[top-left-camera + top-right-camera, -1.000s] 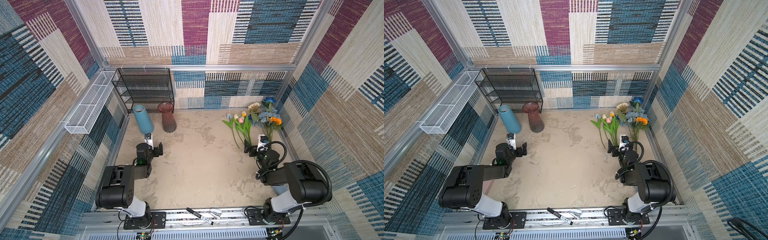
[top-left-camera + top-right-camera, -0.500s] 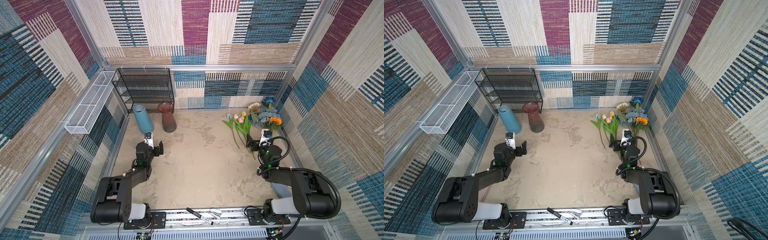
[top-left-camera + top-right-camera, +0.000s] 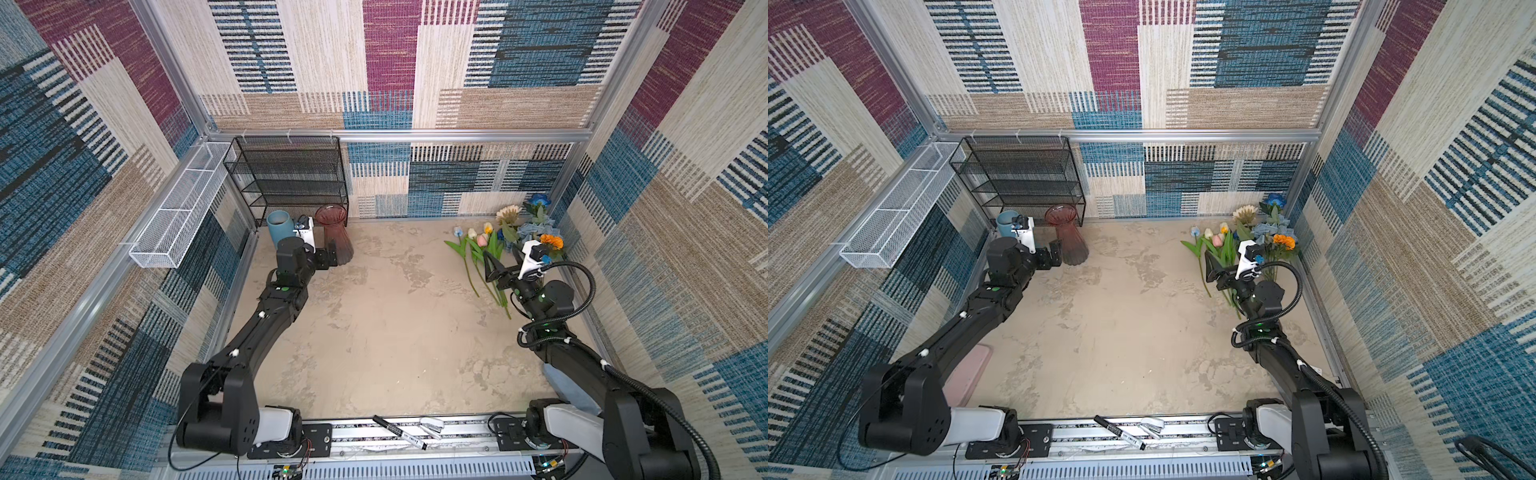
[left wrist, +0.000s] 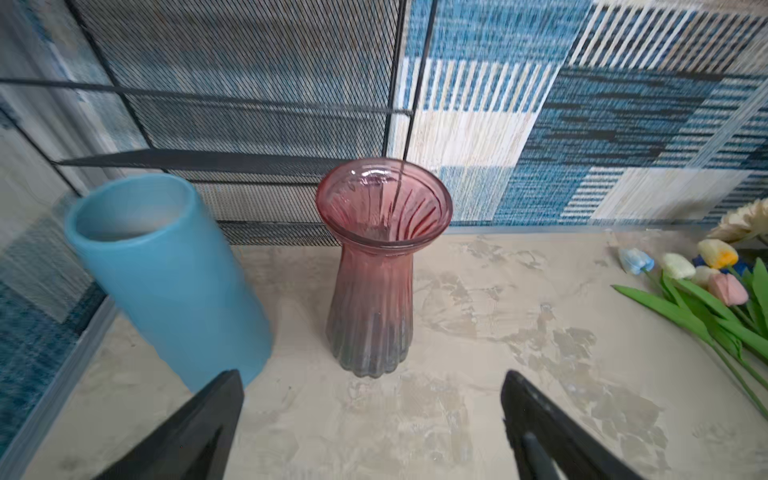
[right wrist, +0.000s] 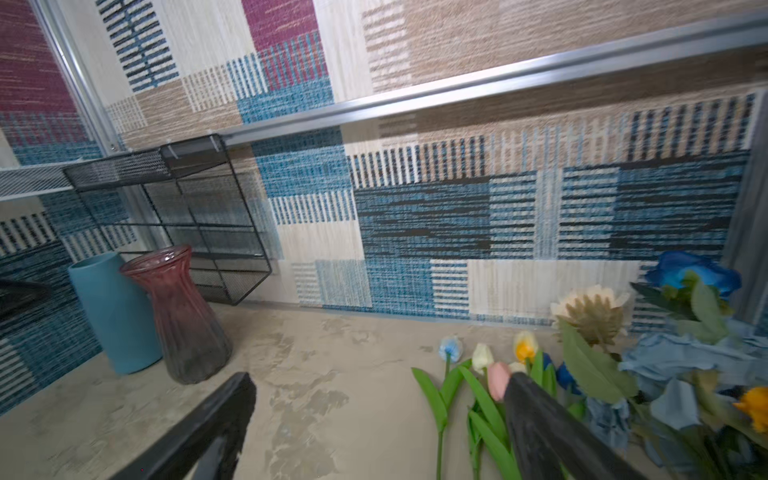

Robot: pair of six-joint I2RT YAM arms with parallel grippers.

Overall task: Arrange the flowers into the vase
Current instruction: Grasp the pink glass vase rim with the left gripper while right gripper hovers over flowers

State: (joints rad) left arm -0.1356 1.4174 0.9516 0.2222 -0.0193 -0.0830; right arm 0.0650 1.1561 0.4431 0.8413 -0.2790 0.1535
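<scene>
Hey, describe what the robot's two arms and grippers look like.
The left arm and right arm are black jointed tubes with white base housings and small green lights. The left gripper and right gripper each have two black tapered fingers and a white camera mount. A ribbed black cable loops along the right arm.

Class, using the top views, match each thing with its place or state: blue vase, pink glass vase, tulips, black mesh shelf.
Things:
1. blue vase
2. pink glass vase
3. tulips
4. black mesh shelf

Places or states:
A. lying flat at the right of the table
B. standing against the back wall
C. upright, see-through, empty
D. upright, opaque, at the table's left edge

Pairs: 1-D; 2-C; 3-A; 4-B
</scene>
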